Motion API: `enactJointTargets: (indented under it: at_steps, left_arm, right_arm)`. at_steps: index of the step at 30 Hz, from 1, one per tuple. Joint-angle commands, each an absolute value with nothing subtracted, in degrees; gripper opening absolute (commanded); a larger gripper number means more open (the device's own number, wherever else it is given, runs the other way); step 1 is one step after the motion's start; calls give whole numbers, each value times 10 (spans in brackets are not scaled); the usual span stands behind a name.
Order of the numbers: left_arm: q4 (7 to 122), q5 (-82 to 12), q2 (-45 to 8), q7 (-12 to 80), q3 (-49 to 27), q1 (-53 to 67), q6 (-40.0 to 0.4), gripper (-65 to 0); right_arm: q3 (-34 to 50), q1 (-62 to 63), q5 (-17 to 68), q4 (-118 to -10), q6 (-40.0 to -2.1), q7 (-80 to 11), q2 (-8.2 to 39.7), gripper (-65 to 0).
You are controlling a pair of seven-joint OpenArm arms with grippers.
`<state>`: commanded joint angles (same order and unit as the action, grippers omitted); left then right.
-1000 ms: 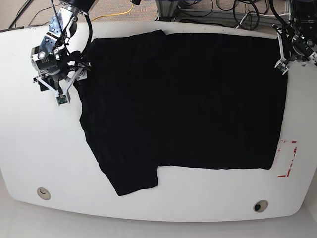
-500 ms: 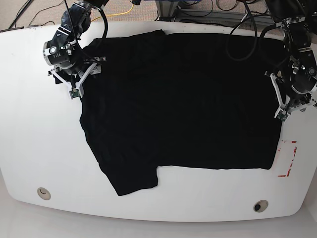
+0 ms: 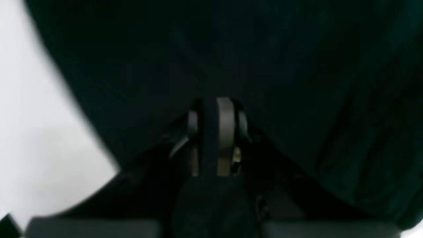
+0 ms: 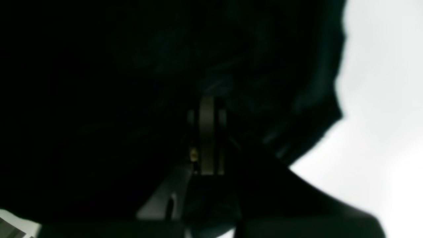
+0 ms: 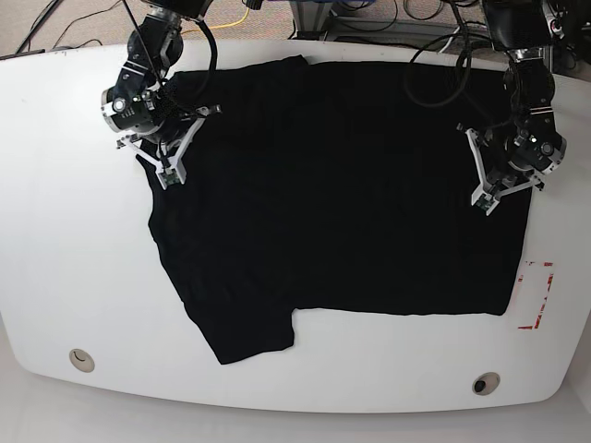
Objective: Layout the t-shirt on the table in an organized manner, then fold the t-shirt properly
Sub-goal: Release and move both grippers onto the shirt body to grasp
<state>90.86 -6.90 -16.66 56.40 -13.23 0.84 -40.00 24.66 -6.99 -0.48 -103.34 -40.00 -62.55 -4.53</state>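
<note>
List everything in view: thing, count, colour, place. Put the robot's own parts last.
t-shirt: one, black, spread flat over the middle of the table, one sleeve toward the near left.
table: one, white, under everything.
round holes: two, near-left and near-right corners of the table.
tape mark: one, red, a rectangle outline at the shirt's near-right corner.
cables: several, black and one yellow, on the floor beyond the far edge.
right gripper: one, black and white, over the shirt's left edge, jaws together.
left gripper: one, black and white, over the shirt's right side, jaws together.
</note>
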Motion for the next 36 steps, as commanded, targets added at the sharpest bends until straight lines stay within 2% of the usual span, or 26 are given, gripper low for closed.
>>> enactJointTargets:
  at_steps: [8,17,25,29,33,34,36]
  left_arm:
    - [809,-69,-176,539,-92,-29,-400,-596]
    - [672,-66,-175,491,-90,-103,-400,-596]
    - [569,8,-173,416,-90,-166,-400,-594]
    - [556,9,-173,412,-90,-183,-400,-594]
    - [572,8,-172,415,-90,-186,-400,-593]
    - [584,7,-172,421,-90,-183,-400,-589]
    - [607,7,-172,439,-90,-182,-400,-557]
  right_arm:
    - [251,-34,-1,-940,-400,-601,-7,-647]
    - [251,26,-2,-848,-400,-572,26,-644]
    - [250,81,-5,-764,-400,-530,46,-644]
    - [249,112,-2,-720,-400,-528,51,-644]
    - [249,123,-1,-735,-400,-532,58,-639]
    - [249,123,-1,-749,-400,-542,58,-617]
    - [249,122,-1,-787,-400,-569,58,-507]
